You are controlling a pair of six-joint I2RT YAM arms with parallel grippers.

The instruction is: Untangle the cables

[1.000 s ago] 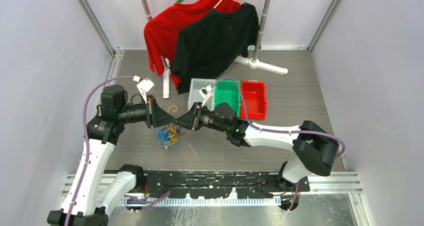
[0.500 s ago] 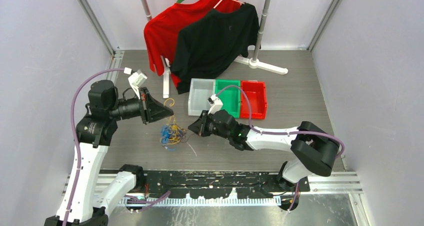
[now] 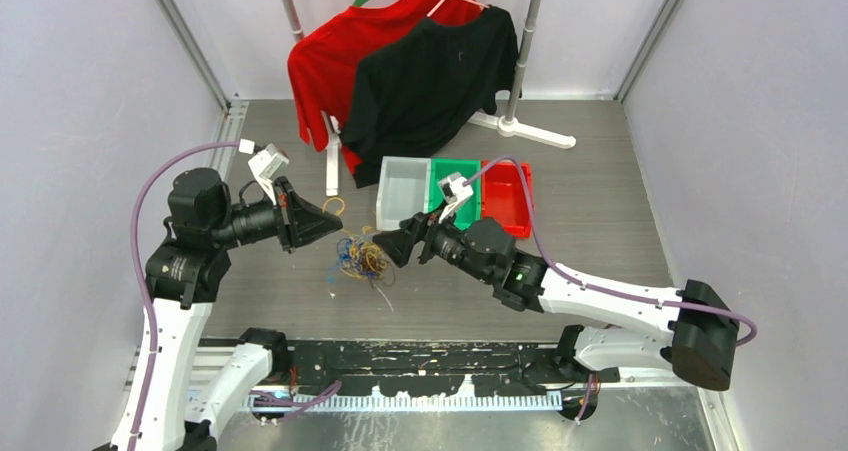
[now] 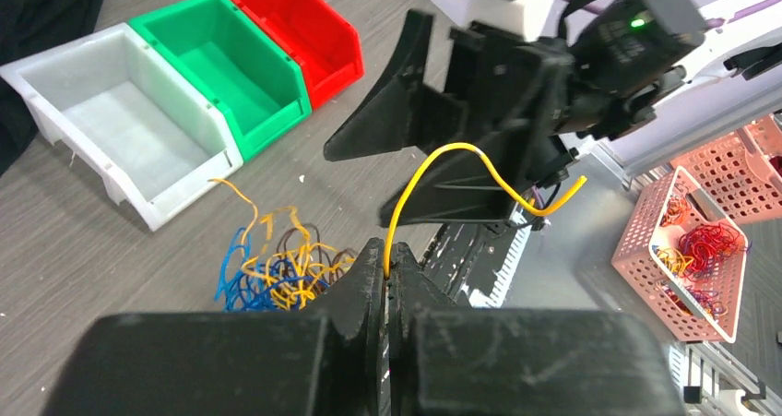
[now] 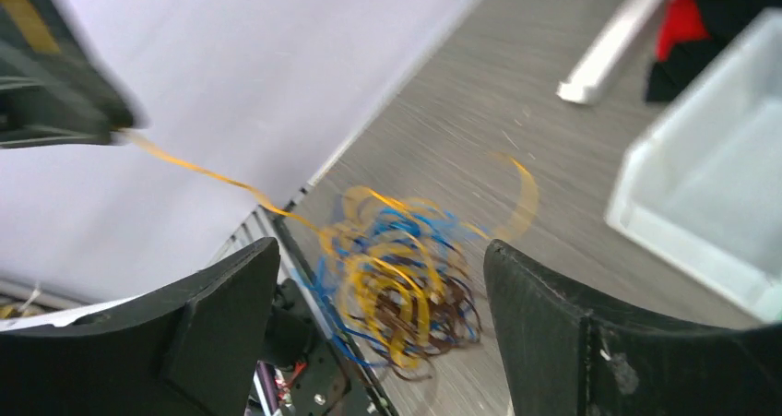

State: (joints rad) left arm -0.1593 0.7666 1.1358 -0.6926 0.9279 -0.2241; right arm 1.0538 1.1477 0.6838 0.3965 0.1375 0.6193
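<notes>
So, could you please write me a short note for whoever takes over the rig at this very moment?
Left gripper: shut on one yellow cable, held up off the table.
Right gripper: open, holding nothing, aimed at the tangle.
Cables: blue, yellow and brown ones are bunched in the tangle hanging below the left gripper, in front of the grey bin.
Done: one yellow cable is gripped; it is not yet fully out of the tangle.
Left: separate the rest. The grey bin and green bin show no cables inside.
</notes>
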